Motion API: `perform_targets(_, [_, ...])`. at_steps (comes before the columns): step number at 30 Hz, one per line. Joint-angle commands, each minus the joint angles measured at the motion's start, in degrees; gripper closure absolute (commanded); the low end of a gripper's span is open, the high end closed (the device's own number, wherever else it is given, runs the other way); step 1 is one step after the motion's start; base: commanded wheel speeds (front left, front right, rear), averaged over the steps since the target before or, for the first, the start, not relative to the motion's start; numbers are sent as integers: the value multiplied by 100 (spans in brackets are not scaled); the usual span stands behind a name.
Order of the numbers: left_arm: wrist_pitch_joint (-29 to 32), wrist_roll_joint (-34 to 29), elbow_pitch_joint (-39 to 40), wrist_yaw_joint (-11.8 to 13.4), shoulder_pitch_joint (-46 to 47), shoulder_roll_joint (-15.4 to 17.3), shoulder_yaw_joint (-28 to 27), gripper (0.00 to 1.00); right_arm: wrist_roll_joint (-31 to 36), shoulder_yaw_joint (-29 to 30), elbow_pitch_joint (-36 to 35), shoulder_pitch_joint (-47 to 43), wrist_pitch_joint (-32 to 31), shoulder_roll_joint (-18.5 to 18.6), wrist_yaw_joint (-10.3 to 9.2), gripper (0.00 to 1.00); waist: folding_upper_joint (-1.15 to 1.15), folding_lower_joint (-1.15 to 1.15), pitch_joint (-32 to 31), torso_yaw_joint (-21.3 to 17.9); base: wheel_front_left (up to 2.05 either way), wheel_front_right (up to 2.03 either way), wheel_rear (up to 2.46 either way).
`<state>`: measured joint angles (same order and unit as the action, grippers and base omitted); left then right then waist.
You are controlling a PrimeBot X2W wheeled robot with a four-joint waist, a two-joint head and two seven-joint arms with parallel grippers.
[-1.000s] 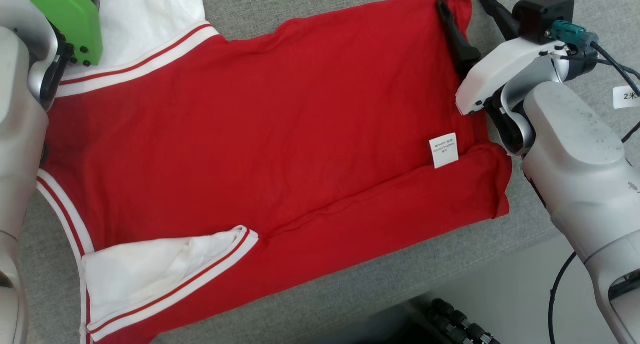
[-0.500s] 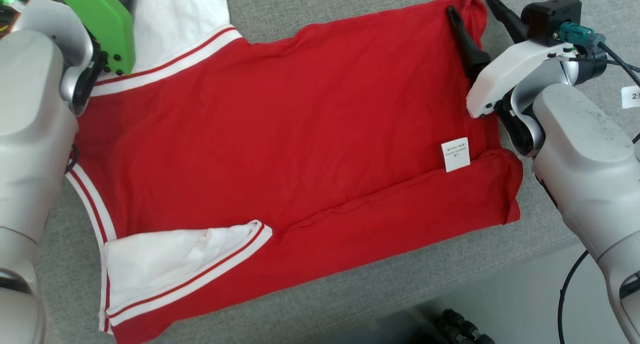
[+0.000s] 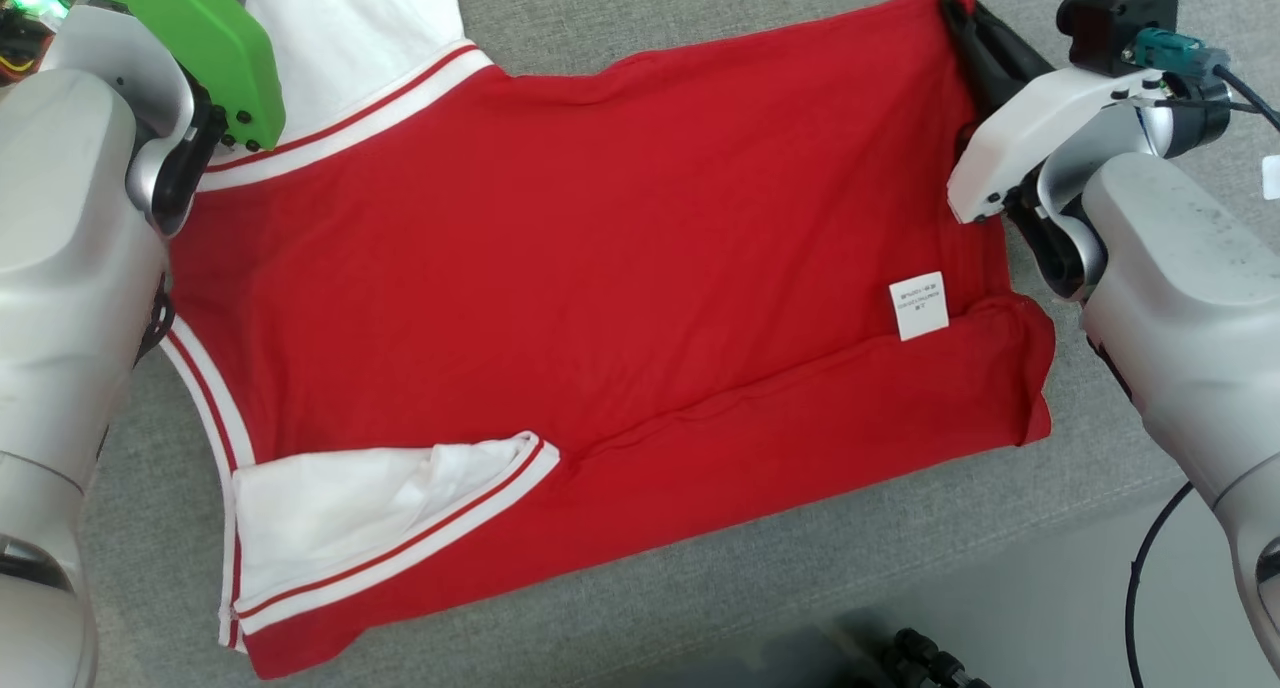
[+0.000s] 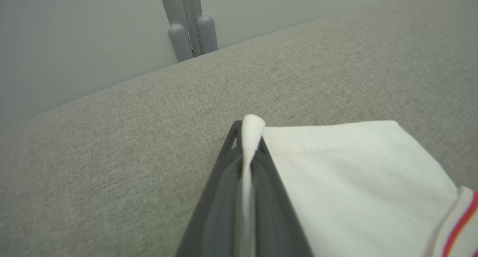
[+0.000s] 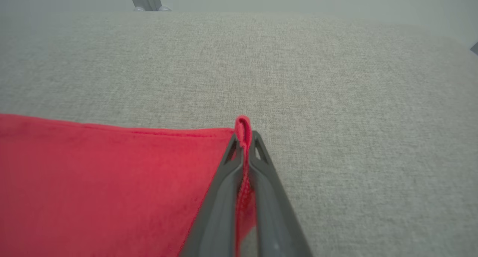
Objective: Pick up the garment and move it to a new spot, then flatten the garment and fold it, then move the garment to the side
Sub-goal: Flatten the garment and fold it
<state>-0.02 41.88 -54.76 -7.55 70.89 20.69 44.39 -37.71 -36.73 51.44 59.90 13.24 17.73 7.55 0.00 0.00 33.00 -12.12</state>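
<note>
Together, 2 pincers [image 4: 246, 133] [image 5: 244, 139] pinch 1 red garment [image 3: 600, 268].

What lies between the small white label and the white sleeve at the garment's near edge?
Between label and sleeve lies only red cloth of the garment, creased by one fold ridge; the head view shows it.

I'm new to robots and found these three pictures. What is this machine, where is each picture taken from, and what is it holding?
It is a two-armed robot handling laundry. The overhead picture comes from its head camera, looking down at a red-and-white garment spread on a grey fabric surface. The other two come from wrist cameras looking along each gripper's dark fingers. The left gripper is shut on a white sleeve edge; the right gripper is shut on the garment's red corner.
</note>
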Motion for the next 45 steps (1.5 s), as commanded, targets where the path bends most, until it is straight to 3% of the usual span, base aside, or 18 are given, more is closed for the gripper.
perform_targets(1, [-141, 84, 6, 17, 55, -40, -65, 100, 4, 46, 22, 75, 82, 88, -13, 100, 0, 0, -120, 119, 0, 0, 0])
perform_targets(9, [-801, 510, 467, 16, -395, -213, -118, 100, 8, 282, -154, -303, 203, 280, -13, 100, 0, 0, -503, 477, 0, 0, 0])
perform_targets(17, [-1317, 739, 1478, 88, -1301, -258, -148, 100, 300, 986, -774, -988, 199, 559, -12, 100, 0, 0, -693, 762, 0, 0, 0])
perform_targets(30, [-1517, 663, 3658, 873, -3229, -80, -401, 100, 910, 2010, -1512, -2221, 201, 562, -12, 100, 0, 0, -1018, 1051, 0, 0, 0])
perform_targets(45, [-1518, 482, 5309, 1480, -4937, -59, -849, 100, 1236, 2852, -2282, -3360, 201, 476, -13, 100, 0, 0, -1398, 1230, 0, 0, 0])
